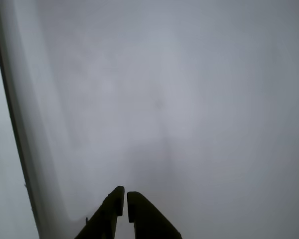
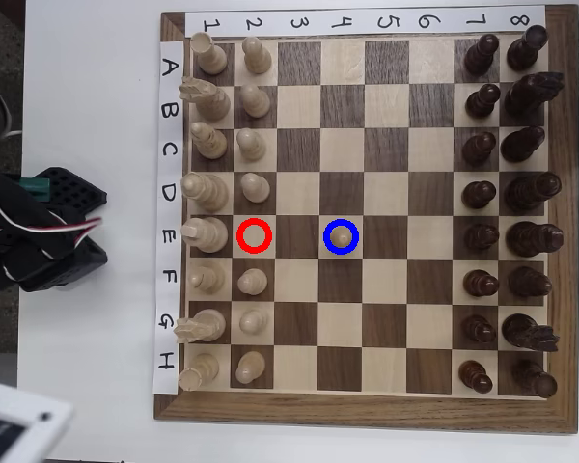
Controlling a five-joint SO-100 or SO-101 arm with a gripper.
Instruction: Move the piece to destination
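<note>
1. Two dark fingers of the hand [image 1: 125, 203] rising from the bottom edge of the wrist view, tips nearly together with only a thin slit between; closed, nothing held.
2. Beyond the fingers in that view, only blurred pale grey, with a darker curved streak down the left side; no board or piece to be made out there.
3. In the overhead view, black arm body with white and red wires [image 2: 34, 231] at the left edge, on the white table [image 2: 87, 386], beside the board; fingers not identifiable from above.
4. Small pale wooden pawn with a round head [image 2: 341, 234] standing upright inside the drawn blue ring on a light-wood square [image 2: 341, 236], row E, column 4, alone mid-board.
5. Drawn red ring [image 2: 255, 235] on row E, column 2, its square empty; seven like pale pawns [image 2: 252, 145] lined along column 2 above and below it.
6. Taller pale back-row pieces [image 2: 205, 191] in column 1; dark brown pieces [image 2: 507, 193] filling columns 7 and 8.
7. Wooden chessboard with dark frame [image 2: 367, 420], handwritten letters A–H on a left strip and numbers 1–8 along the top, seen only from overhead.
8. Blurred white object [image 2: 14, 424] cut off at the lower left corner; identity unclear.
</note>
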